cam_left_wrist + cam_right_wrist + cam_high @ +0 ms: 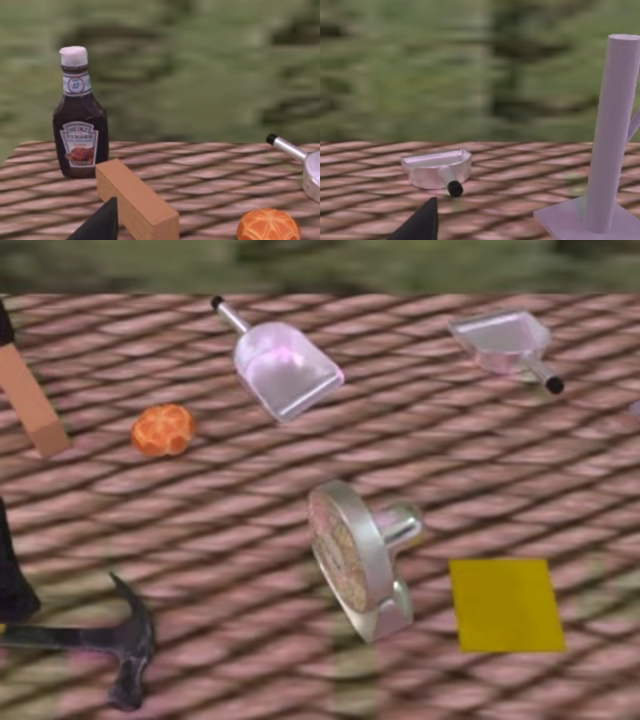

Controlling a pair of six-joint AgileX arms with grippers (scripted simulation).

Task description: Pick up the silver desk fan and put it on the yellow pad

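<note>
The silver desk fan (360, 558) stands upright on its base at the middle of the table, its tan grille face turned toward the left. The yellow pad (506, 604) lies flat just to its right, a small gap apart. Neither wrist view shows the fan or the pad. My left arm (10, 580) shows only as a dark shape at the left edge, far from the fan. Only a dark tip of my left gripper (100, 225) shows, beside a wooden block. My right gripper (420, 224) shows the same way, and the right arm is outside the top view.
An orange ball (163, 429) and a wooden block (32, 400) lie at the left, with a hammer (115, 640) at the front left. Two translucent scoops (287, 368) (505, 340) lie at the back. A sauce bottle (80, 130) and a purple stand (607, 150) are also on the table.
</note>
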